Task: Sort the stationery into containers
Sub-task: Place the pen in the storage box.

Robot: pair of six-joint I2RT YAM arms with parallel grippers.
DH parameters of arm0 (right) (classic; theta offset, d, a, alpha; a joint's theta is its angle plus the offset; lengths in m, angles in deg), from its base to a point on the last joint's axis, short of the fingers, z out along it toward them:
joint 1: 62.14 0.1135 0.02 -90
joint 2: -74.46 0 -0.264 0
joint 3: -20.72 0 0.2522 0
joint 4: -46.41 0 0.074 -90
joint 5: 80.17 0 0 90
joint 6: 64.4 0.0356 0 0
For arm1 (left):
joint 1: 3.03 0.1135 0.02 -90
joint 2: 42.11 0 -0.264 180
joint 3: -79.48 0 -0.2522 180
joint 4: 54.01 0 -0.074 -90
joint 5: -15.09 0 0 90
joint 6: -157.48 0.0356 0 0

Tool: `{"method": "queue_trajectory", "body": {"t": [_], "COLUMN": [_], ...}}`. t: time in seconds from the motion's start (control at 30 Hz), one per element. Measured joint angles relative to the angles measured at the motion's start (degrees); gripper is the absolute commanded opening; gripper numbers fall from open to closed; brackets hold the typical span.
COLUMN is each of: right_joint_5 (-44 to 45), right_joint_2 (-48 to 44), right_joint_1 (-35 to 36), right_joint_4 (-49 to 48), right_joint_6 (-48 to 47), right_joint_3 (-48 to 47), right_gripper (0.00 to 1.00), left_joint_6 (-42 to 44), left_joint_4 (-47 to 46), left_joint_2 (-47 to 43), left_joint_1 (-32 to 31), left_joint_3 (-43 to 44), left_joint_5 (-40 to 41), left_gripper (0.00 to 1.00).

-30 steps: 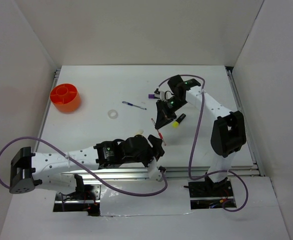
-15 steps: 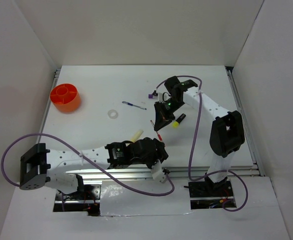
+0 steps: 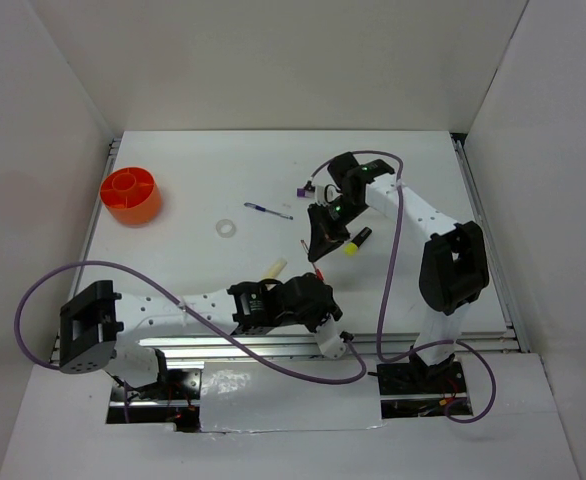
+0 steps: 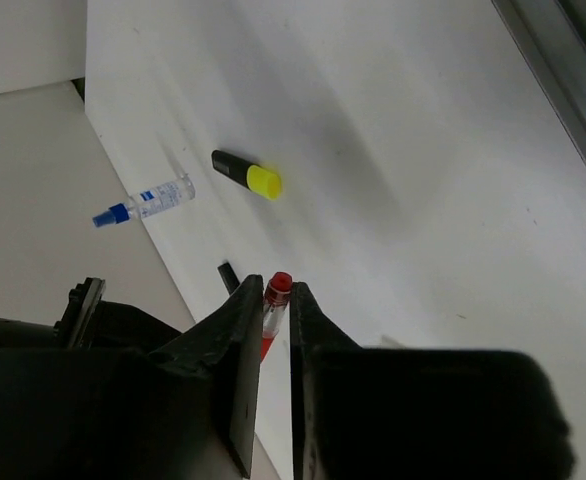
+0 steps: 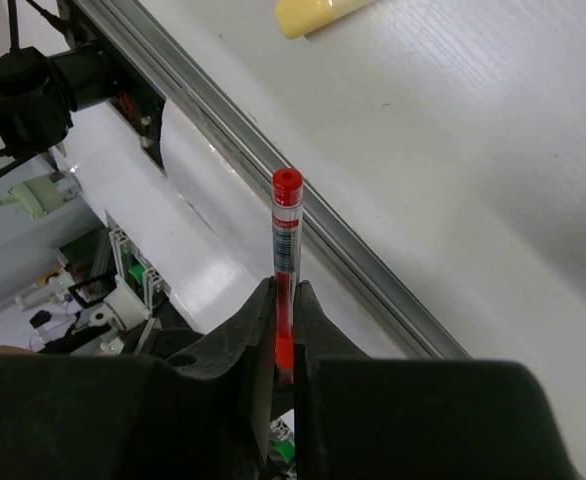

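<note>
A red pen (image 5: 287, 225) stands gripped in my right gripper (image 5: 284, 285), which is shut on its lower barrel above the table's near middle (image 3: 319, 252). My left gripper (image 4: 275, 284) has come down, and its two black fingers press the pen's red-capped end (image 4: 277, 290) between them. In the top view the red pen (image 3: 319, 270) bridges both grippers. The orange-red cup (image 3: 131, 195) sits far left. A black-yellow highlighter (image 4: 246, 175) and a small blue-capped bottle (image 4: 145, 201) lie beyond.
A thin blue pen (image 3: 268, 211), a white tape ring (image 3: 227, 228) and a purple marker (image 3: 301, 191) lie mid-table. The pale yellow stick (image 3: 273, 268) lies just left of my left wrist. A metal rail (image 5: 353, 270) runs along the near edge.
My left arm has swung right and reached under the right gripper. Its jaws, wide a second ago, have closed in on the red pen's free end. The right gripper barely moved.
</note>
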Motion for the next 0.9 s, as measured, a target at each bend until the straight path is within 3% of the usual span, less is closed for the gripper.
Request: {"method": "queue_trajectory", "body": {"t": [0.07,0.1,0.17,0.2,0.27,0.3,0.4,0.5,0.7,0.8,0.9], "right_joint_5": [0.15,0.2,0.22,0.2,0.13,0.07,-0.17,-0.87,-4.04,-4.55,-3.87], "right_joint_2": [0.0,0.0,0.0,0.0,0.0,0.0,-0.13,-0.72,-1.07,-2.86,-5.62], "right_joint_1": [0.26,0.42,0.5,0.57,0.52,0.31,-0.94,-4.22,-17.92,-25.66,-30.88], "right_joint_4": [-0.24,-0.22,-0.17,-0.13,0.02,0.04,0.22,1.01,3.45,3.52,3.74], "right_joint_6": [-0.02,-0.02,-0.02,0.04,-0.22,-0.35,-0.76,-1.6,-5.51,-7.52,-8.7], "right_joint_3": [0.0,0.0,0.0,0.0,-0.04,-0.07,-0.07,-0.61,-9.11,-10.78,-10.36], "right_gripper": [0.01,0.14,0.23,0.36,0.49,0.62,0.81,0.87,0.86,0.86,0.85], "left_joint_6": [0.0,0.07,-0.24,-0.42,-1.97,-2.75,-7.32,-13.86,-26.47,-33.83,-42.58], "left_joint_4": [-0.61,-0.98,-1.44,-1.49,-0.63,0.07,3.91,7.54,10.62,11.13,10.14], "left_joint_2": [0.04,0.04,0.04,0.02,-0.11,-0.31,-1.53,-4.76,-13.55,-14.12,-14.12], "left_joint_1": [-0.11,-0.26,-0.63,-0.79,-1.09,-1.2,-1.79,-2.38,-0.76,5.25,15.21], "left_joint_3": [0.09,0.26,0.61,0.63,0.63,0.7,2.16,4.55,8.11,11.3,14.12], "left_joint_5": [0.7,1.05,1.9,2.14,2.54,2.82,3.41,2.82,0.17,-2.43,-4.76], "left_gripper": [0.08,0.01,0.0,0.0,0.0,0.0,0.0,0.0,0.0,0.0,0.0]}}
